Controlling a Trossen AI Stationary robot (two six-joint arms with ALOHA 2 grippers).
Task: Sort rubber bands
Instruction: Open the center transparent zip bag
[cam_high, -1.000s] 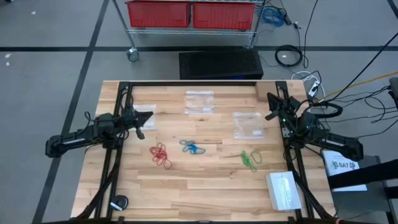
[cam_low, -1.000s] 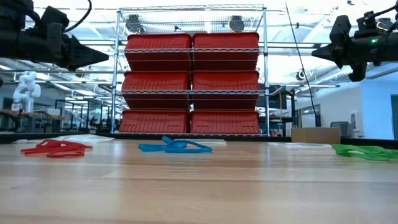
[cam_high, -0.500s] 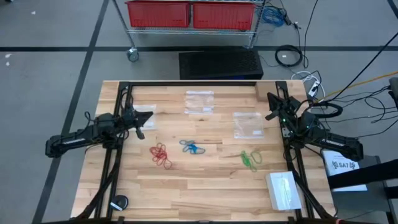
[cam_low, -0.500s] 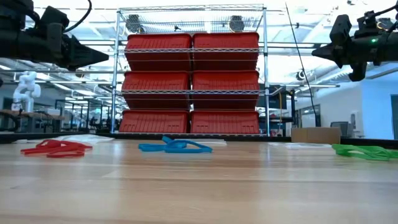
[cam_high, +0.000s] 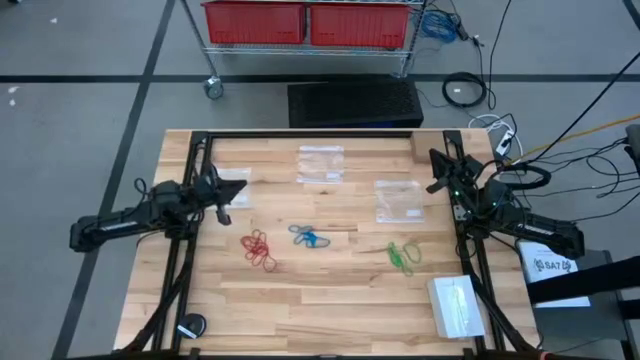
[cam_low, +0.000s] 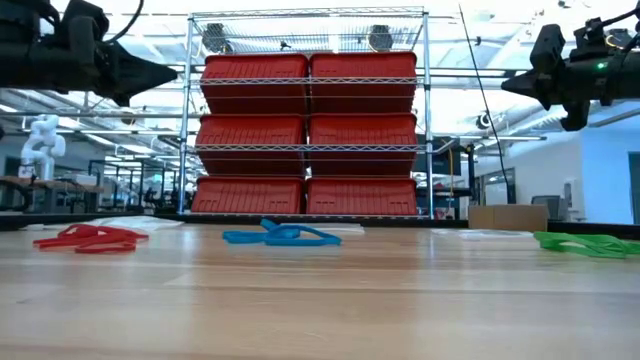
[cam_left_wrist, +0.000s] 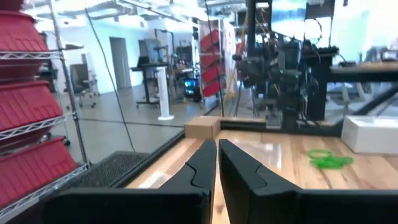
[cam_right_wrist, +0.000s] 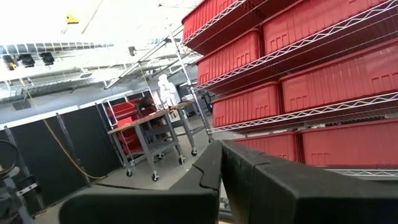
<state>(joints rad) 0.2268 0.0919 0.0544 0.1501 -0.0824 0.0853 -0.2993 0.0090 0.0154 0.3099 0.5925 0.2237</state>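
- High view: the red rubber band cluster (cam_high: 258, 249), blue cluster (cam_high: 309, 238) and green cluster (cam_high: 403, 255) are seen unsorted at frame centre.
- The left gripper (cam_high: 224, 193) is nearly closed and empty at the left; the right gripper (cam_high: 436, 164) is closed and empty at the right.

Light wooden table (cam_high: 330, 300), red rubber bands (cam_high: 259, 249) left of centre, blue rubber bands (cam_high: 308, 237) in the middle, green rubber bands (cam_high: 403, 255) to the right, three clear plastic bags (cam_high: 321, 163) farther back, white box (cam_high: 455, 306) near the right front corner
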